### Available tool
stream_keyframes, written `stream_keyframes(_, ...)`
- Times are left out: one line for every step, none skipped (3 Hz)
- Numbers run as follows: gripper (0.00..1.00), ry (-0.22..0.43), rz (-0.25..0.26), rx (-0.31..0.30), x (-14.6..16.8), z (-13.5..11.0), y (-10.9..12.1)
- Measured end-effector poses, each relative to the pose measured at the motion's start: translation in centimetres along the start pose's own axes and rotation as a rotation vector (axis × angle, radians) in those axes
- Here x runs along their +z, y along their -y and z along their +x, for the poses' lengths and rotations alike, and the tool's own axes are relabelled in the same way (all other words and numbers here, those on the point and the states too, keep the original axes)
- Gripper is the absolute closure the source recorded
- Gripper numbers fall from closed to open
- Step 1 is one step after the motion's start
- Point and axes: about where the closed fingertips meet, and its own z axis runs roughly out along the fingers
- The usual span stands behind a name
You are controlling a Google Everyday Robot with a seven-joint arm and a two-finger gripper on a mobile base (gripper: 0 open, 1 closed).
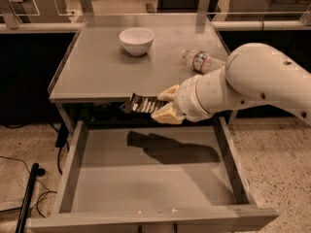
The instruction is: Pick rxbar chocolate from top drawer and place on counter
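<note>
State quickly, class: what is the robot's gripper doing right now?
Gripper: shut on the rxbar chocolate, above the open top drawer, at the counter front edge.
</note>
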Motion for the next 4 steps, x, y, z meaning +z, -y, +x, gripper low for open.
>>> stream_keyframes(1.00, 0.057, 0.033, 0.008, -0.5, -1.3, 1.4)
stream_keyframes(1.00, 0.057, 0.033, 0.008, -0.5, -1.3, 1.4)
stream_keyframes(1.00, 0.064, 0.078, 0.008, -0.5, -1.5, 2.7)
stream_keyframes(1.00, 0.066, 0.140, -0.011, -0.2, -2.5, 5.6)
